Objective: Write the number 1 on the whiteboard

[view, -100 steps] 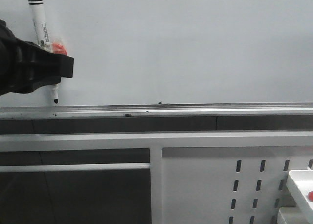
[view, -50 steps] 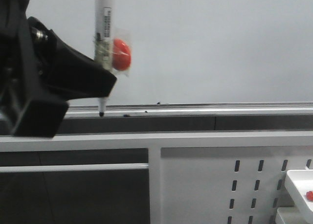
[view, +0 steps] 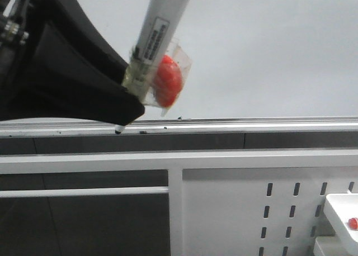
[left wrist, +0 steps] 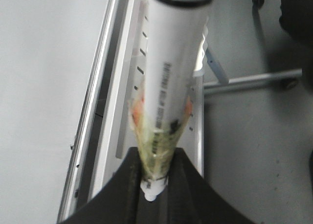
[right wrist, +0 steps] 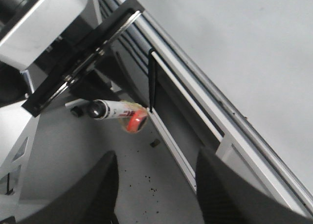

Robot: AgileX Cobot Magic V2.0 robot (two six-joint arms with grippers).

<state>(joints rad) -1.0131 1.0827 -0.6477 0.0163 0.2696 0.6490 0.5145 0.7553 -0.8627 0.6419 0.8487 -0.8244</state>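
The whiteboard is a pale grey glossy board with a silver rail along its lower edge. It also shows in the wrist views as whiteboard and whiteboard. The number 1 is out of view. My left gripper is shut on a white marker that has a red piece taped to it. The marker leans right, and its dark tip sits at the rail. In the left wrist view, the left gripper clamps the marker. My right gripper is open and empty, away from the board.
A white perforated panel with slots stands below the rail. A white tray holding a small red item sits at the lower right. Metal legs stand on the grey floor.
My left gripper has moved right and nearer the camera with the marker. The marker now leans to the right. Its tip has shifted right along the rail.
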